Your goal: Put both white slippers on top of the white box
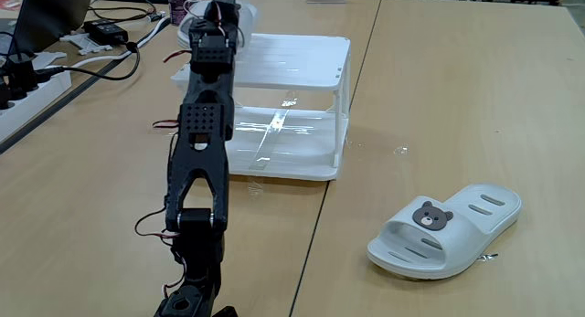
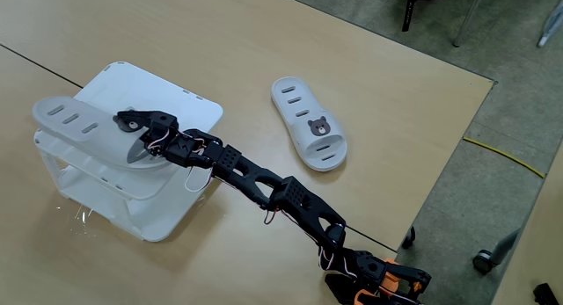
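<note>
One white slipper (image 2: 84,122) is seen lying on top of the white box (image 2: 180,98), toward its left edge in a fixed view. The gripper (image 2: 132,138) is stretched out over the box top, jaws closed narrowly on that slipper's strap end, approx. The 2nd slipper (image 1: 448,229) is left flat on the wooden table (image 1: 457,98), well apart from the box, bear badge (image 1: 432,216) facing up.
</note>
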